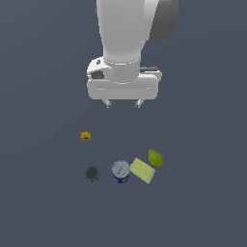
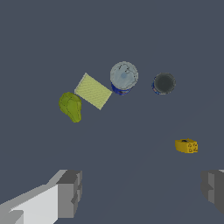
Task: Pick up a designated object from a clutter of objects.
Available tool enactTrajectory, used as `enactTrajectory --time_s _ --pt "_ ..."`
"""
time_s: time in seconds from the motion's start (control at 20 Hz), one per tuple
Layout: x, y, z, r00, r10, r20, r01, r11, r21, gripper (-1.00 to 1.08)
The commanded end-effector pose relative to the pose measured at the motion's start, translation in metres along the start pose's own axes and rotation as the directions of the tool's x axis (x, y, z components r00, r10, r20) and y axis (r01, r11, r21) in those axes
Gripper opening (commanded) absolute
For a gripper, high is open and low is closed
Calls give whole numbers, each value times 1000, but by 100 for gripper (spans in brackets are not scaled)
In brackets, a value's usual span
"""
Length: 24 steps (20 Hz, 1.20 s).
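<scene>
The designated object, a smooth yellow-green pear-shaped lump (image 1: 155, 158) (image 2: 71, 106), lies at the exterior view's right end of the clutter. Touching or almost touching it is a flat pale-yellow block (image 1: 143, 171) (image 2: 92, 91). A blue can with a pale top (image 1: 120, 171) (image 2: 124, 77), a dark round thing (image 1: 91, 173) (image 2: 164, 83) and a tiny yellow-orange thing (image 1: 85, 136) (image 2: 186, 145) make up the rest. My gripper (image 1: 123, 103) hangs open high above the floor, holding nothing, well apart from every item. Both fingers (image 2: 70, 192) show wide apart in the wrist view.
All items rest on a plain dark grey floor (image 1: 43, 207). The white arm body (image 1: 125, 34) fills the upper middle of the exterior view.
</scene>
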<state>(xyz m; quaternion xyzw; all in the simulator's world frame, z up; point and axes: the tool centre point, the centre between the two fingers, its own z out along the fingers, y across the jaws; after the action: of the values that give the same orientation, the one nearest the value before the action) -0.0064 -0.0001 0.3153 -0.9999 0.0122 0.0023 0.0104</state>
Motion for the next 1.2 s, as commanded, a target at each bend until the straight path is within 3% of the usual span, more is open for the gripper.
enactTrajectory --time_s 0.0,0.45,1.15 --pt "0 0 0 1000 0 0 0 1000 0 100" --pt "0 6 -9 1000 -1 -1 1 1000 23 100" --pt "11 -6 10 1000 13 0 -13 1000 16 100"
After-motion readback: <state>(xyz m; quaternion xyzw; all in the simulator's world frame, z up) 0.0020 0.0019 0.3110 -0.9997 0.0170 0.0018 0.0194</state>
